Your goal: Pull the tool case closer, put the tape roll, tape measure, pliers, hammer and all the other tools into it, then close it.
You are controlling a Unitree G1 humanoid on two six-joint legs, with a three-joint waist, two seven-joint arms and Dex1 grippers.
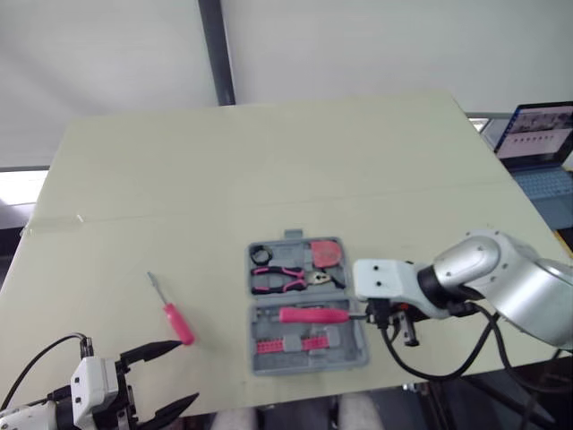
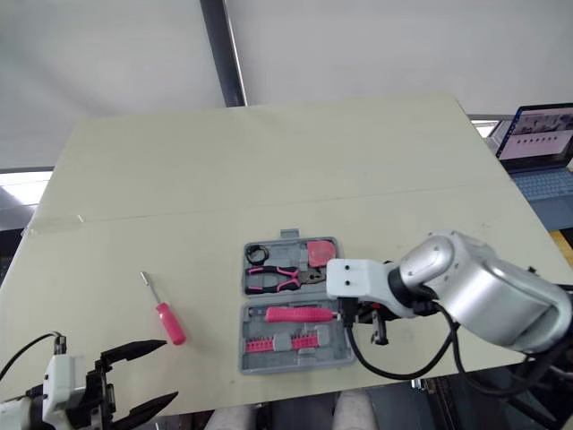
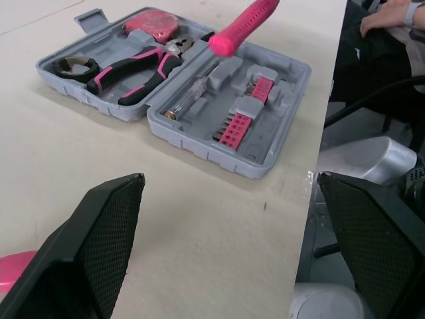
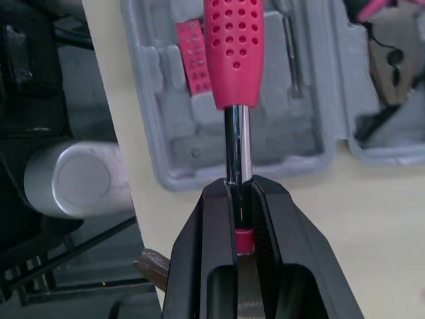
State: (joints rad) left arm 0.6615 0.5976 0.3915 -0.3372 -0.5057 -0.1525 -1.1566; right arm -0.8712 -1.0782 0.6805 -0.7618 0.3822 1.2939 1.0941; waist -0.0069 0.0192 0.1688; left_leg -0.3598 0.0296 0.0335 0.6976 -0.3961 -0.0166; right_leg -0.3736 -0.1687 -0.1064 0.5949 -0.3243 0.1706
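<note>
The grey tool case [image 1: 358,351] lies open near the table's front edge. Its far half holds the pink-and-black pliers [image 1: 282,279], the red tape measure [image 1: 327,253] and a black tape roll [image 1: 260,254]. Pink bits [image 3: 232,126] sit in the near half. My right gripper [image 4: 239,189] is shut on the chrome shaft of a pink-handled tool [image 1: 313,314], whose handle hangs over the near half. A small pink screwdriver [image 1: 176,321] lies on the table left of the case. My left gripper [image 1: 175,376] is open and empty, just in front of that screwdriver.
A laptop [image 1: 537,134] stands off the table's right side. In the left wrist view a person's hand [image 3: 385,13] rests beyond the table edge. The pale table [image 1: 269,170] stretches bare behind the case.
</note>
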